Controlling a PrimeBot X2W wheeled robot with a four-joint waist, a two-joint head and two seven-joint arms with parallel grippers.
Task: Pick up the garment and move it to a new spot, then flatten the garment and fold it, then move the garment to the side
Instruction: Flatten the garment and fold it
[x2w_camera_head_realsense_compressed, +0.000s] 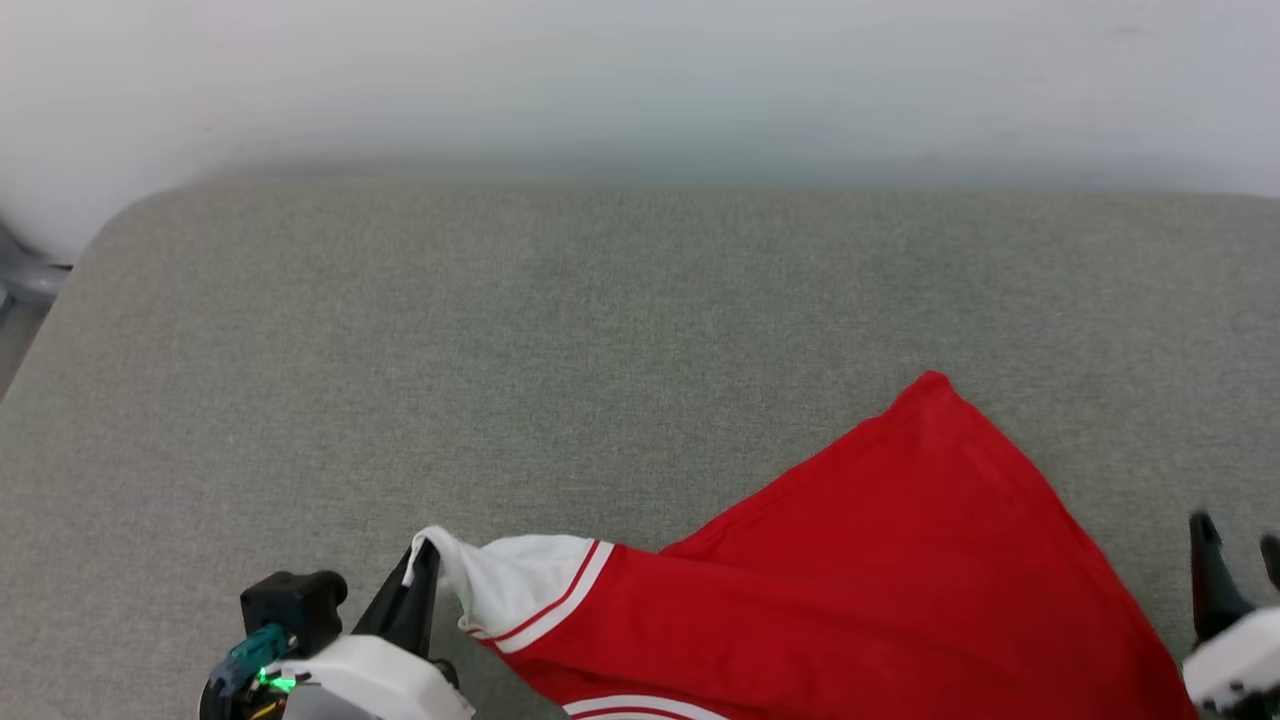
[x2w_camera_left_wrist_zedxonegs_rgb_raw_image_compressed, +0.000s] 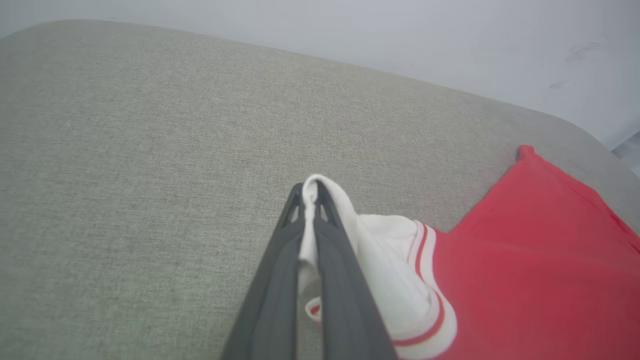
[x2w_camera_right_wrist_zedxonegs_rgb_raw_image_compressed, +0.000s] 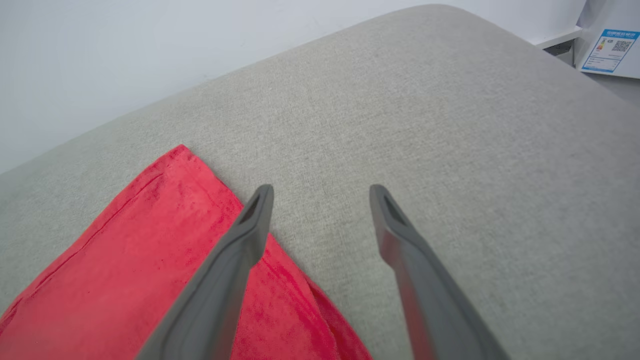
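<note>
**One jersey, two pincers on a grey desk**

One red jersey shirt (x2w_camera_head_realsense_compressed: 900, 580) lay spread over the near right part of a grey fabric-covered desk (x2w_camera_head_realsense_compressed: 400, 350) with rounded corners, one pointed corner aimed at the pale wall (x2w_camera_head_realsense_compressed: 640, 80). Two dark, long-fingered pincers flanked it. The left pincer (x2w_camera_head_realsense_compressed: 428, 555) was clamped on the tip of the one white short sleeve (x2w_camera_head_realsense_compressed: 520, 590) with red-striped trim. The right pincer (x2w_camera_right_wrist_zedxonegs_rgb_raw_image_compressed: 321, 192) stood wide and empty at the shirt's right edge, one finger crossing the red cloth; whether it touched could not be told. One blue-and-white printed label (x2w_camera_right_wrist_zedxonegs_rgb_raw_image_compressed: 610, 50) showed beyond the desk's corner.
</note>
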